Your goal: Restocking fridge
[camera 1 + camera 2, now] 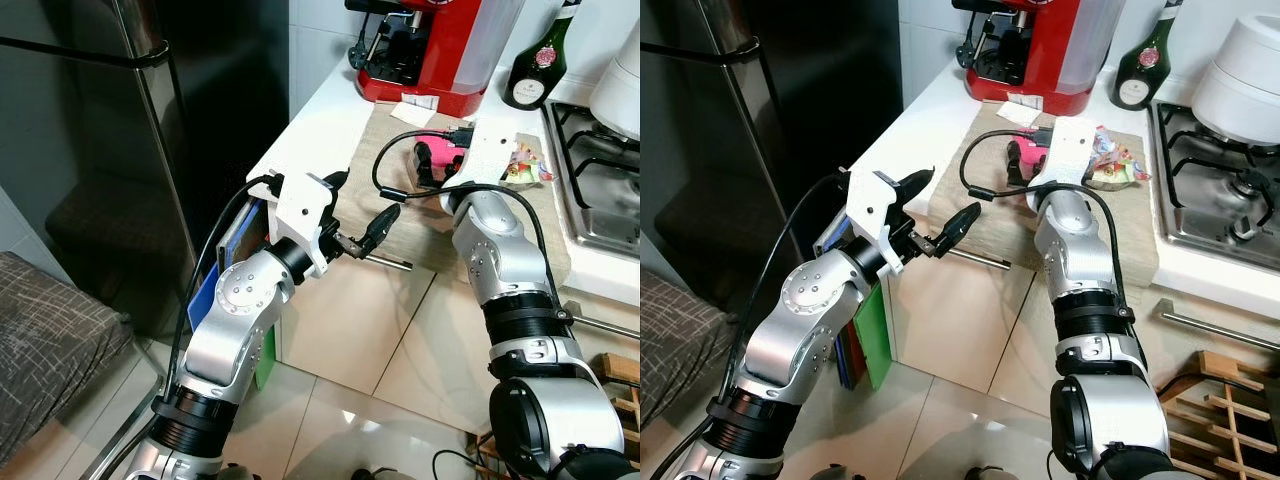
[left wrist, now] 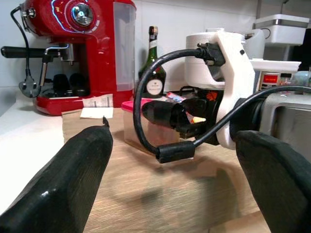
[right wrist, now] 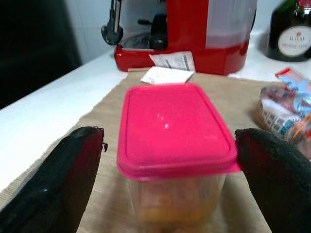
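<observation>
Left eye view: right gripper [image 1: 432, 165] reached over the counter [image 1: 330, 120] to a pink-lidded container [image 1: 436, 155] on the brown mat [image 1: 420, 220], w/ the dark fridge [image 1: 110, 150] at far left. Right eye view: left gripper [image 1: 937, 210] hovered off the counter edge, fingers spread, holding nothing. Left wrist view: red coffee machine [image 2: 73, 53] & a bottle [image 2: 152, 73] stood behind the container. Right wrist view: fingers [image 3: 63, 184] spread either side of the container, apparently not yet touching. Step judged: grasp approach; next calls for closing squarely below the lid, then carrying to the fridge.
</observation>
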